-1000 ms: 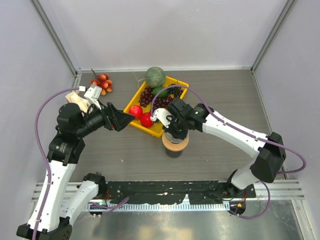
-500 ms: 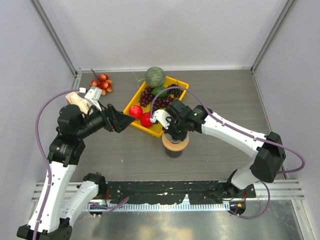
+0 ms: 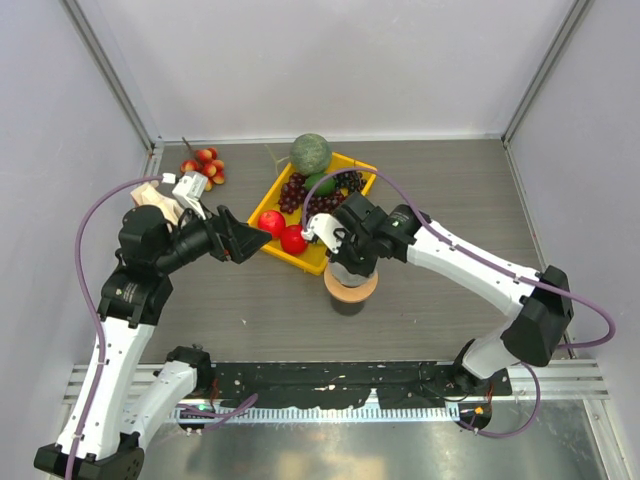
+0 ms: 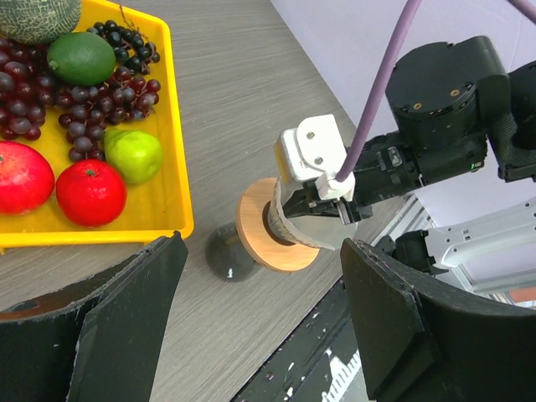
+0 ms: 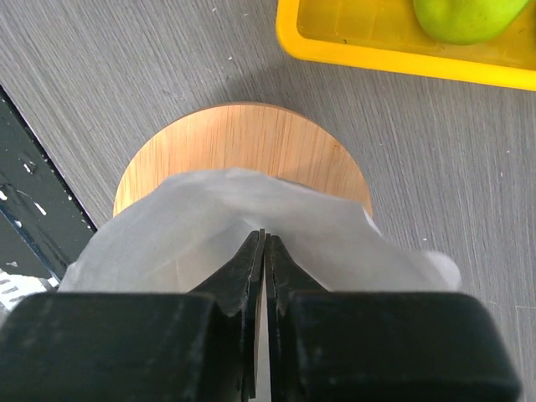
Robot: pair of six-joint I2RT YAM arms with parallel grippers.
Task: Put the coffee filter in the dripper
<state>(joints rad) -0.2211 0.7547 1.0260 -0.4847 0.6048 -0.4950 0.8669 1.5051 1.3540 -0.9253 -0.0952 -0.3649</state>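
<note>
Coffee filter (image 5: pixel 167 243) clamped in right gripper (image 5: pixel 264 240) over wooden ring (image 5: pixel 243 138); left gripper (image 4: pixel 264 251) with fingers wide apart

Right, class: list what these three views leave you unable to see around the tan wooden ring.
- Right wrist: the thin white paper filter covers the hole of the tan wooden ring and anything in it.
- Top external: the right end effector, shut on the filter, hides the ring's centre.
- Left wrist: filter and end effector mask the hole, so the filter's depth is unclear; the green melon is cut by the top edge.
</note>
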